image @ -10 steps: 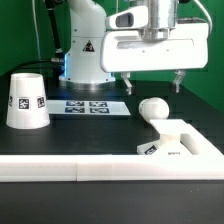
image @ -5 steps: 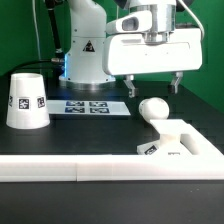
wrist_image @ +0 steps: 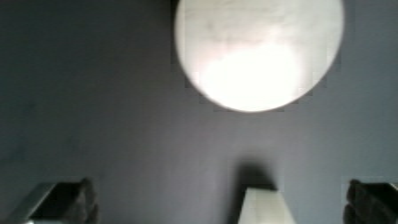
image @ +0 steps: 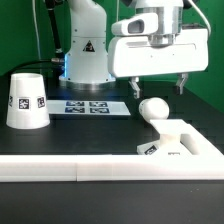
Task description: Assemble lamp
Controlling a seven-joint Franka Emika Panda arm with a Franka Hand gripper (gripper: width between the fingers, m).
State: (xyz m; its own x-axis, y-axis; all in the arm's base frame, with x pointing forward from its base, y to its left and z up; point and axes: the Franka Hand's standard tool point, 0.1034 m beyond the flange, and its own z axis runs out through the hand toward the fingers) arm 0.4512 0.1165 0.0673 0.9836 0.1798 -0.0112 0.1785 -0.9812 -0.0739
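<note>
1. Since a second ago, the gripper (image: 157,88) has slid a little toward the exterior view's right. It still hangs roughly above the bulb (image: 153,108).
2. Its two fingers (image: 183,84) are spread wide and pinch nothing. There is clear air between their tips and the bulb's round head below.
3. The wrist view agrees. The bulb fills the picture ahead of the spread fingers, and no part of it sits between them. A small pale shape (wrist_image: 263,203) shows between the fingers there, too blurred for me to name.
4. The bulb lies loose on the dark table (image: 100,135), just beside the low angular base (image: 185,142). From where I stand I cannot tell whether the two touch.
5. The base rests flat at the exterior view's right, and nothing is fitted into it.
6. The shade (image: 27,100) stands wide end down, well apart at the exterior view's left. The marker board (image: 90,106) lies between it and the bulb, and a long white rail bar (image: 60,168) runs along the front.
7. By my reckoning the assembly has barely begun, since all three pieces are separate. What is left is to grasp the bulb, seat it in the base, then fetch the shade and set it over the bulb.
</note>
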